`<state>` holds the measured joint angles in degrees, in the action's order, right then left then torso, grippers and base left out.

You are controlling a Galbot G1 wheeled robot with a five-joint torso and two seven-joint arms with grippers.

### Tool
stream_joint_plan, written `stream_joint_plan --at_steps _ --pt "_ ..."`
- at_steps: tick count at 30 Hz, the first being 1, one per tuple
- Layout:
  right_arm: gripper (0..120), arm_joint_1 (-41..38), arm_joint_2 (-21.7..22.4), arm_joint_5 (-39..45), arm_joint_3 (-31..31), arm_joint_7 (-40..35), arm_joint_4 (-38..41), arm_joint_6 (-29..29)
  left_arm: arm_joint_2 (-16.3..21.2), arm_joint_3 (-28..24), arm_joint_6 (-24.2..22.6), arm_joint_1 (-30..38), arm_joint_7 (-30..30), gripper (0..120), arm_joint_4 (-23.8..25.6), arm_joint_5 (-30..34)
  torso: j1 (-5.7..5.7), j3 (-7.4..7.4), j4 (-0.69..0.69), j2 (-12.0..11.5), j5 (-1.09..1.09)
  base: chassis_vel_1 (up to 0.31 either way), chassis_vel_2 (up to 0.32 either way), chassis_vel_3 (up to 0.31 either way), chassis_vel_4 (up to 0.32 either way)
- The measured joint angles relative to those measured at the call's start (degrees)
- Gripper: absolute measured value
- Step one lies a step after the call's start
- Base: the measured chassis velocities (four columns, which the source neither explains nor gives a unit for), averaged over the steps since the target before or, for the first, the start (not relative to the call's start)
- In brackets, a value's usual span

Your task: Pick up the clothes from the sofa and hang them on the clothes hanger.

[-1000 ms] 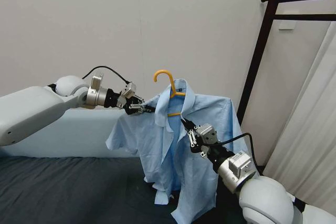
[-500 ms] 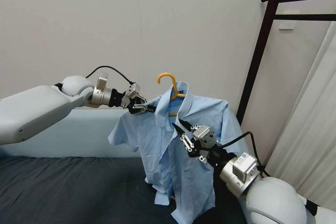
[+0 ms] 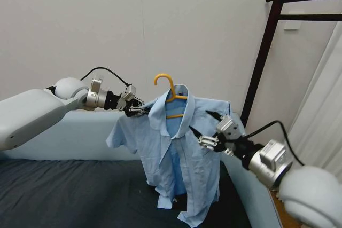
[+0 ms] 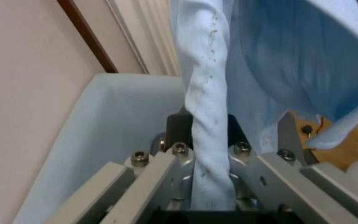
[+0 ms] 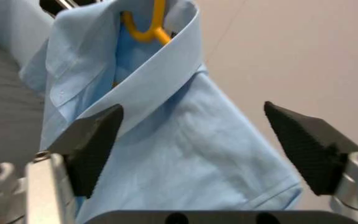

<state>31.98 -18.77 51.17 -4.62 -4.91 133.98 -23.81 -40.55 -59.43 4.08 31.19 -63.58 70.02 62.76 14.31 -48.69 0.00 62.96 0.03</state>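
A light blue shirt (image 3: 179, 148) hangs on a yellow hanger (image 3: 166, 84) in mid-air above the sofa. My left gripper (image 3: 140, 110) is shut on the shirt's shoulder seam, and a rolled fold of blue cloth (image 4: 207, 140) runs between its fingers (image 4: 173, 163). My right gripper (image 3: 199, 120) is open beside the shirt's other shoulder, holding nothing. From the right wrist, the collar (image 5: 135, 70) and hanger hook (image 5: 148, 23) lie beyond the spread fingertips (image 5: 95, 140). The dark wooden clothes rack (image 3: 264, 46) stands at the right.
A pale blue sofa back (image 3: 80, 132) and a dark seat cushion (image 3: 69, 196) lie below the shirt. A white curtain (image 3: 315, 126) hangs behind the rack. The plain wall fills the background.
My right gripper has pulled away from the shirt front toward the right, its fingers spread wide. The shirt and hanger have shifted slightly left with the left gripper.
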Motion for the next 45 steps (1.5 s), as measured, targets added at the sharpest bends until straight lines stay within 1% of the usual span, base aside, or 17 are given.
stream_joint_plan --at_steps 3,4,6,7,8,9,11,13,18,23,27,30,35,36,40,41,45 --pt "99 -6.7 4.3 5.5 0.7 6.3 -3.5 -0.7 -1.4 0.8 0.6 -1.0 -0.9 1 -0.4 -1.1 0.00 0.00 -0.01 0.0 0.00 0.000 0.000 0.000 0.000" --pt "99 -6.7 4.3 5.5 0.7 6.3 -3.5 -0.7 -1.4 0.8 0.6 -1.0 -0.9 1 -0.4 -1.1 0.00 0.00 -0.01 0.0 0.00 0.000 0.000 0.000 0.000" --pt "100 -10.5 6.8 9.3 1.4 10.9 -5.7 -3.2 -3.8 1.5 1.2 -1.7 -2.0 1 -1.8 -2.0 0.00 0.00 0.03 0.0 0.01 0.000 0.000 0.000 0.000" --pt "100 -11.7 8.8 12.4 1.3 13.2 -6.4 -5.0 -6.3 2.0 1.8 -2.2 -3.0 1 -3.4 -2.4 0.00 0.00 0.00 0.0 0.01 0.000 0.000 0.000 0.000" --pt "100 -12.3 9.5 13.9 1.5 13.9 -6.7 -5.9 -7.3 2.3 2.0 -2.5 -3.4 1 -3.9 -2.6 0.00 0.00 -0.07 0.0 0.00 0.000 0.000 0.000 0.000" --pt "100 -12.3 9.5 13.9 1.5 13.9 -6.7 -5.9 -7.3 2.3 2.0 -2.5 -3.4 1 -3.9 -2.6 0.00 0.00 -0.07 0.0 0.00 0.000 0.000 0.000 0.000" --pt "100 -14.9 10.0 17.3 2.5 17.7 -8.6 -9.7 -8.4 3.4 2.4 -3.3 -4.1 1 -4.2 -3.2 0.00 0.00 -0.10 0.0 0.04 0.000 0.000 0.000 0.000" --pt "100 -15.0 10.4 17.4 3.0 20.5 -9.9 -10.8 -8.5 4.4 2.5 -4.1 -4.6 1 -4.3 -3.6 0.00 0.00 -0.04 0.0 0.05 0.000 0.000 0.000 0.000" --pt "100 -14.7 10.4 16.8 3.4 22.5 -11.4 -11.1 -8.0 5.5 2.7 -5.2 -5.0 1 -3.5 -3.9 0.00 0.00 0.02 0.0 -0.01 0.000 0.000 0.000 0.000" --pt "100 -14.3 9.1 12.3 5.0 25.1 -12.3 -11.1 -6.9 6.0 2.5 -5.8 -6.2 1 -0.3 -4.0 0.00 0.00 -0.01 0.0 0.01 0.000 0.000 0.000 0.000" --pt "98 -14.2 8.0 11.0 5.9 25.5 -12.3 -11.3 -6.6 6.8 2.2 -6.1 -6.7 1 0.5 -4.0 0.00 0.00 -0.01 0.0 0.01 0.000 0.000 0.000 0.000" --pt "94 -14.3 7.4 10.5 6.5 25.6 -12.1 -11.7 -6.6 6.9 2.2 -6.2 -6.9 1 0.6 -4.0 0.00 0.00 -0.01 0.0 0.00 0.000 0.000 0.000 0.000" --pt "71 -13.7 8.0 10.3 6.8 26.5 -11.5 -11.6 -6.5 6.5 2.7 -6.1 -6.9 1 0.5 -5.0 0.00 0.00 -0.01 0.0 -0.01 0.000 0.000 0.000 0.000" --pt "71 -13.7 8.0 10.3 6.8 26.5 -11.5 -11.6 -6.5 6.5 2.7 -6.1 -6.9 1 0.5 -5.0 0.00 0.00 -0.01 0.0 -0.01 0.000 0.000 0.000 0.000" --pt "54 -13.3 8.1 10.9 7.0 26.1 -11.0 -11.5 -6.8 6.4 3.0 -6.1 -6.7 1 1.3 -5.9 0.00 0.00 -0.01 0.0 0.00 0.000 0.000 0.000 0.000" --pt "54 -13.3 8.1 10.9 7.0 26.1 -11.0 -11.5 -6.8 6.4 3.0 -6.1 -6.7 1 1.3 -5.9 0.00 0.00 -0.01 0.0 0.00 0.000 0.000 0.000 0.000" --pt "34 -13.2 8.4 11.0 7.1 27.0 -10.8 -11.5 -7.0 6.3 3.0 -6.1 -6.6 1 1.9 -6.3 0.00 0.00 -0.02 0.0 0.00 0.000 0.000 0.000 0.000"
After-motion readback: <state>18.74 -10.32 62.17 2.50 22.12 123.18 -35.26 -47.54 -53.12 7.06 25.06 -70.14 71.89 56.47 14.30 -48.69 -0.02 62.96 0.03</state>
